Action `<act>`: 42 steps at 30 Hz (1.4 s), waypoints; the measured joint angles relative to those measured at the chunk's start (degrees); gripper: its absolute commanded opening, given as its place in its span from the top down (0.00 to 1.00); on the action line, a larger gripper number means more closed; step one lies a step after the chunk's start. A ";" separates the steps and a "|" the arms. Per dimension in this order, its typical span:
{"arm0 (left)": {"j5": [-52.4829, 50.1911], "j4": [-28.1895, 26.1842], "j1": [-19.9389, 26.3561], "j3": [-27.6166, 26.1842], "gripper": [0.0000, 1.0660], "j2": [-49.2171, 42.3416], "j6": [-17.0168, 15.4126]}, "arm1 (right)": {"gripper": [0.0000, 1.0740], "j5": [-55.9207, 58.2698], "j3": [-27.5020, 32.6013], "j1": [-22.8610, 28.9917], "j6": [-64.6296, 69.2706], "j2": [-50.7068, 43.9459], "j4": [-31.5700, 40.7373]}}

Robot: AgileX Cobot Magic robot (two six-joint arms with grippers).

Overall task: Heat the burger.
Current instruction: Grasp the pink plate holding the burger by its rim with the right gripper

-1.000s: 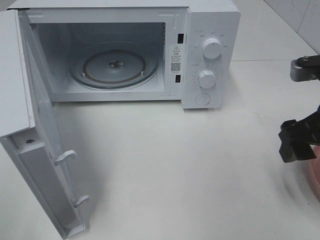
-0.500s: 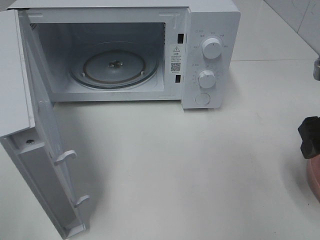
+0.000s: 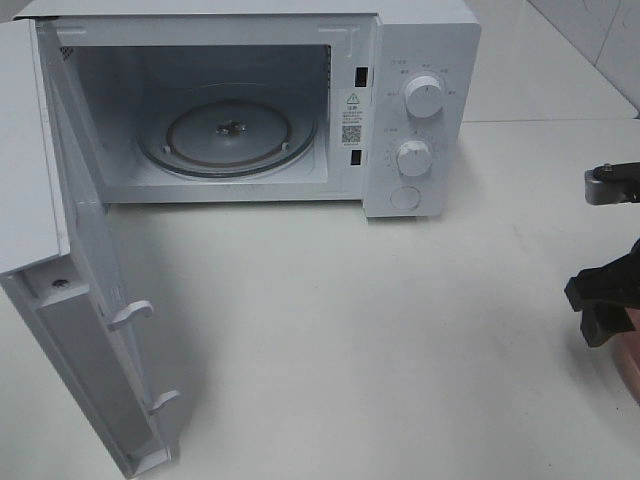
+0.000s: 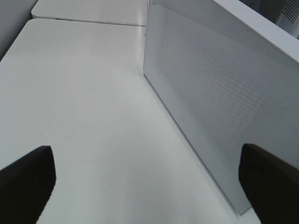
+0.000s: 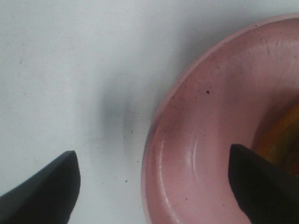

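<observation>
right gripper: jaws apart over pink plate rim (burger barely visible at edge). left gripper: jaws apart, empty, beside open microwave door on white table.

burger: mostly cut off | pink plate: cropped by edge

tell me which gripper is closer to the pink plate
Right. The right gripper hangs open over the rim of the pink plate. The left gripper sits beside the microwave, with no plate in its view.
</observation>
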 measured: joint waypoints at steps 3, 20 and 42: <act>0.00 0.00 0.00 0.00 0.06 0.00 0.00 | 0.26 -0.40 0.00 -0.52 0.06 0.97 -0.11; 0.00 0.00 0.00 0.00 0.06 0.00 0.00 | 0.29 -6.36 0.63 -1.15 0.29 9.97 -0.17; 0.00 0.00 0.00 0.00 0.06 0.00 0.00 | 1.00 -5.16 0.52 -1.15 6.93 11.86 -5.61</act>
